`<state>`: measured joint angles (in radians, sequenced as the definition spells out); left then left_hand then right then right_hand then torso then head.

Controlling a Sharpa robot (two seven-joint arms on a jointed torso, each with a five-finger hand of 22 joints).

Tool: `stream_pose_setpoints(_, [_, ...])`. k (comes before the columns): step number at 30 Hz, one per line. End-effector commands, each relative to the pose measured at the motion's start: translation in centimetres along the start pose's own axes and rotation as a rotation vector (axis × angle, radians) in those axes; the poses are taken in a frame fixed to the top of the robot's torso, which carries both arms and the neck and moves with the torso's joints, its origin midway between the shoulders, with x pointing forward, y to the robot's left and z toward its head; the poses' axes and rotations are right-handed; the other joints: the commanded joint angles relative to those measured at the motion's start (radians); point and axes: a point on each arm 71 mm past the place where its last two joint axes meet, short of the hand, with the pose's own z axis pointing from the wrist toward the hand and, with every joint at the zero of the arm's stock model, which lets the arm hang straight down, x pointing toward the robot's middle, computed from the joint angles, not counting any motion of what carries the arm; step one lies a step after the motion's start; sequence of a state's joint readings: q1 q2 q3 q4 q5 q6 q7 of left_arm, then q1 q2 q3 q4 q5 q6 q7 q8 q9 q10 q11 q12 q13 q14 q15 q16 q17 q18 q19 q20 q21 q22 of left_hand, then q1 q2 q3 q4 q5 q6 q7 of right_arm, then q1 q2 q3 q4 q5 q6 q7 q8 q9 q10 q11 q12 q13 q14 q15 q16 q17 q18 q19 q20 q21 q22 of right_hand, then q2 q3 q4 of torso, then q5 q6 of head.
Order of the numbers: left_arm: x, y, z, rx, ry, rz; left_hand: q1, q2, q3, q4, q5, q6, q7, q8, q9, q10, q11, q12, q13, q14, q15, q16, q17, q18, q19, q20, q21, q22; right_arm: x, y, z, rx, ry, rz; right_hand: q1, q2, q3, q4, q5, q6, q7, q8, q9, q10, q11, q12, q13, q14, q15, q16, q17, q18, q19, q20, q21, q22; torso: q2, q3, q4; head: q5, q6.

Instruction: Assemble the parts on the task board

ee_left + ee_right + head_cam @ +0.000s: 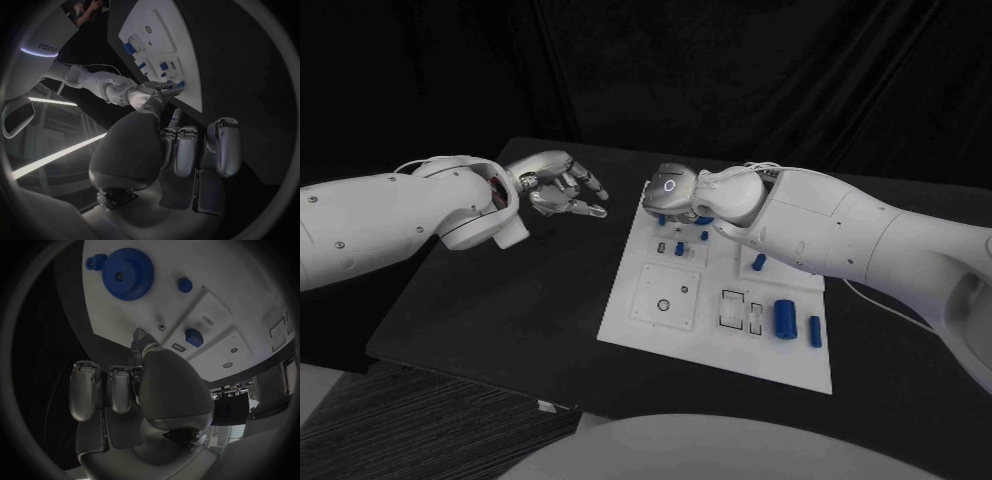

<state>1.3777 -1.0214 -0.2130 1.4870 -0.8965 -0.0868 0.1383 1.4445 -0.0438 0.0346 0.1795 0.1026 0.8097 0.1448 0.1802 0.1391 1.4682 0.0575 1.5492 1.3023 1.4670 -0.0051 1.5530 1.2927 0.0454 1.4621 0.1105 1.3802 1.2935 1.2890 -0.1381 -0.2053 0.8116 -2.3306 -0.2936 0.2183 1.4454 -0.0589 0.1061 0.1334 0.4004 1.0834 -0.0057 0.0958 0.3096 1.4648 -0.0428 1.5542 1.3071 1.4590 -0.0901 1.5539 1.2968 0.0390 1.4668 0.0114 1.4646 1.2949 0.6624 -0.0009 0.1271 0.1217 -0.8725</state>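
**Task board at mid-table, right hand above its far end**

Black table against a dark curtained background. The white task board lies right of the frame's centre in the head view, running from the upper middle down toward the lower right.

Parts on the board: a blue cylinder and a slimmer blue peg stand near its right edge; a further blue piece sits above them; small blue pieces lie near the far end. The right wrist view shows a large blue gear meshed with a small blue gear, a blue knob and a blue block on the board.

The right hand hangs over the board's far end, fingers curled in; whether it grasps a part cannot be told. The left hand is off the board, at upper left of centre over the table, fingers apart and bent, holding nothing.
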Motion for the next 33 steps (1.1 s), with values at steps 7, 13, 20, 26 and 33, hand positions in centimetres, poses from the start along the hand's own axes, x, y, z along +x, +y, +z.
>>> stream_pose_setpoints(7, [0.03, -0.08, 0.13, -0.002, 0.019, 0.000, -0.003, 0.018, -0.028, 0.018, 0.018, 0.016, -0.001, 0.021, -0.011, 0.103, 0.001, 0.022, 0.268, 0.104, 0.001, 0.018, 0.278, -0.001, 0.012, -0.004, -0.003, 0.218, 0.02, -0.02, -0.02, 0.027, -0.027, -0.013, -0.018, 0.015, 0.009, -0.012, -0.017, 0.000, -0.007, -0.008, 0.023, 0.106, -0.002, 0.017, 0.264, 0.112, 0.001, 0.017, 0.274, -0.017, 0.052, 0.012, 0.018, 0.247, -0.001, -0.0008, 0.0014, 0.003, 0.000])
stream_pose_setpoints(13, [0.05, -0.06, 0.16, -0.004, 0.022, 0.000, -0.003, 0.018, -0.028, 0.018, 0.018, 0.016, -0.001, 0.021, -0.011, 0.103, 0.001, 0.022, 0.268, 0.104, 0.001, 0.018, 0.278, -0.001, 0.012, -0.004, -0.003, 0.218, 0.11, -0.04, -0.08, 0.031, -0.025, -0.012, -0.019, 0.015, 0.008, -0.013, -0.021, -0.001, -0.008, -0.009, 0.023, 0.106, -0.002, 0.017, 0.264, 0.112, 0.001, 0.017, 0.274, -0.017, 0.052, 0.012, 0.018, 0.247, -0.002, -0.0011, 0.0012, 0.003, 0.000])
stream_pose_setpoints(20, [0.08, -0.05, 0.21, -0.005, 0.027, 0.000, -0.004, 0.019, -0.029, 0.019, 0.017, 0.018, -0.002, 0.022, -0.011, 0.103, 0.001, 0.022, 0.268, 0.104, 0.001, 0.018, 0.278, -0.001, 0.012, -0.005, -0.003, 0.218, 0.20, -0.05, -0.11, 0.032, -0.021, -0.011, -0.022, 0.014, 0.008, -0.015, -0.027, -0.006, -0.010, -0.012, 0.023, 0.106, -0.001, 0.017, 0.264, 0.112, 0.001, 0.017, 0.274, -0.017, 0.051, 0.012, 0.018, 0.247, -0.003, -0.0013, 0.0013, 0.001, 0.000])
stream_pose_setpoints(26, [0.13, -0.03, 0.25, -0.008, 0.034, -0.001, -0.004, 0.019, -0.030, 0.020, 0.017, 0.019, -0.002, 0.022, -0.011, 0.103, 0.000, 0.022, 0.268, 0.104, 0.001, 0.018, 0.278, 0.000, 0.011, -0.005, -0.005, 0.218, 0.22, -0.01, -0.13, 0.028, -0.020, -0.010, -0.031, 0.008, 0.007, -0.021, -0.029, -0.040, -0.025, -0.030, 0.018, 0.106, 0.000, 0.017, 0.264, 0.112, 0.001, 0.017, 0.274, -0.017, 0.051, 0.012, 0.019, 0.247, -0.003, -0.0012, 0.0011, 0.001, 0.000])
stream_pose_setpoints(33, [0.16, 0.01, 0.28, -0.011, 0.041, -0.001, -0.004, 0.019, -0.030, 0.020, 0.017, 0.020, -0.002, 0.022, -0.012, 0.103, 0.000, 0.022, 0.268, 0.104, 0.001, 0.018, 0.278, 0.000, 0.011, -0.005, -0.006, 0.217, 0.23, 0.02, -0.14, 0.027, -0.018, -0.010, -0.033, 0.007, 0.007, -0.021, -0.029, -0.048, -0.027, -0.032, 0.017, 0.106, 0.000, 0.017, 0.264, 0.112, 0.001, 0.017, 0.274, -0.017, 0.051, 0.012, 0.019, 0.247, -0.003, -0.0013, 0.0007, -0.001, 0.000])
